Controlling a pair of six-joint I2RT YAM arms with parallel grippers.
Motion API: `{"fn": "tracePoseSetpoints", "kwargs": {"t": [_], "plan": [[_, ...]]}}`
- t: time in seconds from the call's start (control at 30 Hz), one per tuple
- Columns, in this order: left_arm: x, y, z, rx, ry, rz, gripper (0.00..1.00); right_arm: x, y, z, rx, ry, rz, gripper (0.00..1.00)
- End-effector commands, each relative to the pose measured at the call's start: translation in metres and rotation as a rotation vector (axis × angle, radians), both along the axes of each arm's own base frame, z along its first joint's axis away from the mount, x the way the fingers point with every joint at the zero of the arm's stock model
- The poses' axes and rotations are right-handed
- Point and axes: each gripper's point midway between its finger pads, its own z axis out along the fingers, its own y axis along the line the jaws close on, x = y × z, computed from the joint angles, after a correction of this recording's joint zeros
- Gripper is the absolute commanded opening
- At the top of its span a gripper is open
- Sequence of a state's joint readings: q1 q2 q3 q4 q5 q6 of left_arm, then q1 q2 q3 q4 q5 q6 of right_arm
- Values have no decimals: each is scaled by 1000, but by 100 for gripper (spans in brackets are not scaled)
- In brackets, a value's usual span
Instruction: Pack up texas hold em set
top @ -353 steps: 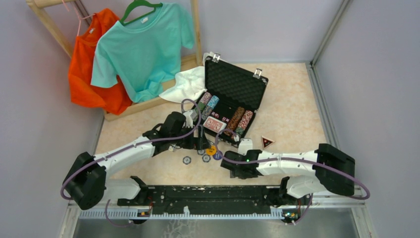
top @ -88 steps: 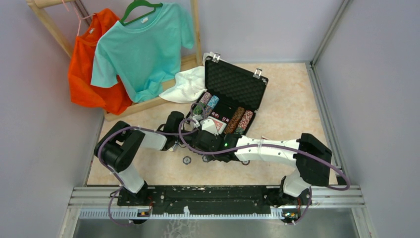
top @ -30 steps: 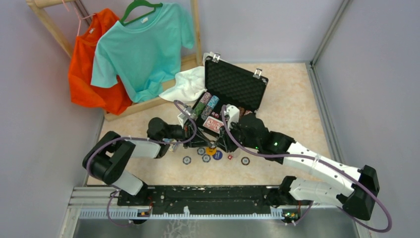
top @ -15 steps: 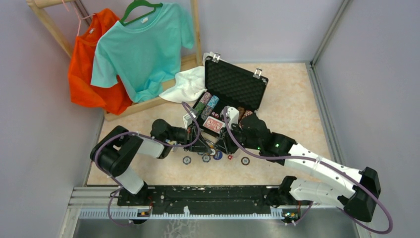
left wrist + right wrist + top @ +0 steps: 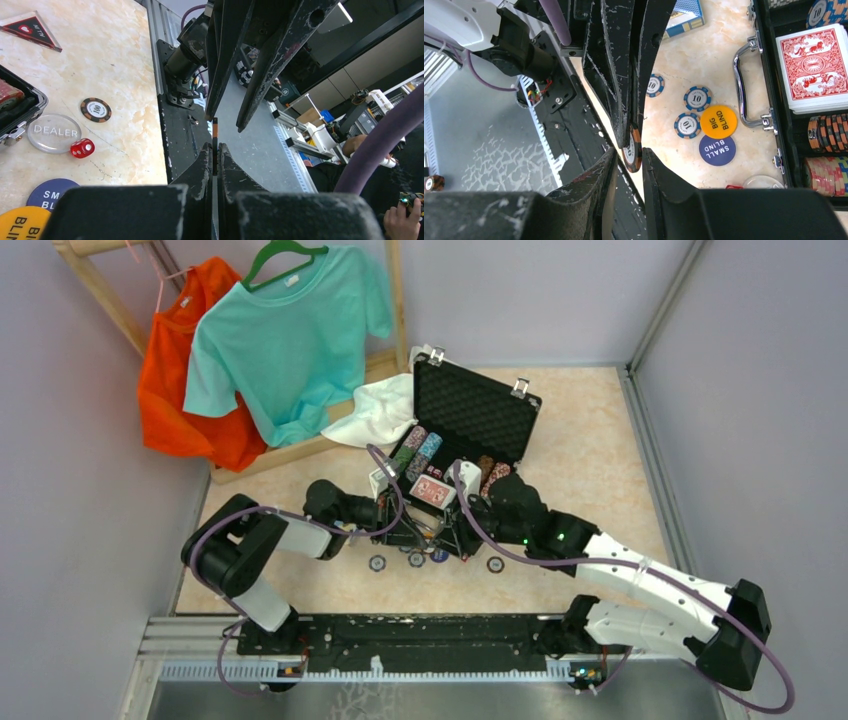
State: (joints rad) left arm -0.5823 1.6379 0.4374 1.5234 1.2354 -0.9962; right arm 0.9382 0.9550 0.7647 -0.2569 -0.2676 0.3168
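Observation:
The black case (image 5: 470, 418) stands open with chip rows (image 5: 824, 132) and a red card deck (image 5: 816, 67) inside. In front of it my two grippers meet above the table. My left gripper (image 5: 215, 150) is shut on an orange-edged poker chip (image 5: 634, 150), held edge-on. My right gripper (image 5: 630, 160) is open and straddles that chip, one finger on each side. On the table lie blue chips (image 5: 697, 98), the yellow big blind button (image 5: 718, 121), the blue small blind button (image 5: 717, 150), the clear dealer button (image 5: 54, 132), a red die (image 5: 82, 148) and a blue deck (image 5: 684, 17).
A black and red triangular marker (image 5: 31, 29) lies right of the case. A white cloth (image 5: 380, 410) sits left of the lid. Teal (image 5: 290, 330) and orange (image 5: 185, 370) shirts hang on a wooden rack at the back left. Grey walls enclose the table.
My left gripper now holds the chip in the gap between my right gripper's fingers. The right gripper has come up towards it.

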Motion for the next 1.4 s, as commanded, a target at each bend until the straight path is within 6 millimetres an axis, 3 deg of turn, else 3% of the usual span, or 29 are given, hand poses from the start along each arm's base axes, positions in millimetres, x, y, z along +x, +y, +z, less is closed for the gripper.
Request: {"fn": "tracePoseSetpoints", "kwargs": {"t": [0.0, 0.1, 0.37, 0.43, 0.6, 0.7, 0.87, 1.13, 1.37], "plan": [[-8, 3, 37, -171, -258, -11, 0, -1, 7, 16, 75, -19, 29, 25], [-10, 4, 39, -174, -263, -14, 0, -2, 10, 14, 77, -10, 35, 23], [-11, 4, 36, -167, -251, -14, 0, -1, 12, 11, 74, 4, 39, 1], [-10, 4, 35, -167, -247, -7, 0, -1, 13, 11, 73, 3, 38, 0], [-9, 3, 34, -168, -242, 0, 14, 3, 11, 13, 95, -25, 13, 0], [-3, 3, 33, -165, -216, 29, 32, 9, 7, 16, 99, -49, -25, 0], [12, 7, 25, -144, -171, 83, 43, 18, 2, 21, 97, -73, -58, 0], [49, 43, 20, -124, -107, 299, 49, 61, -25, 4, -71, -144, -245, 0], [54, 50, 13, -108, -79, 335, 50, 96, -34, -18, -250, -197, -348, 0]]}}
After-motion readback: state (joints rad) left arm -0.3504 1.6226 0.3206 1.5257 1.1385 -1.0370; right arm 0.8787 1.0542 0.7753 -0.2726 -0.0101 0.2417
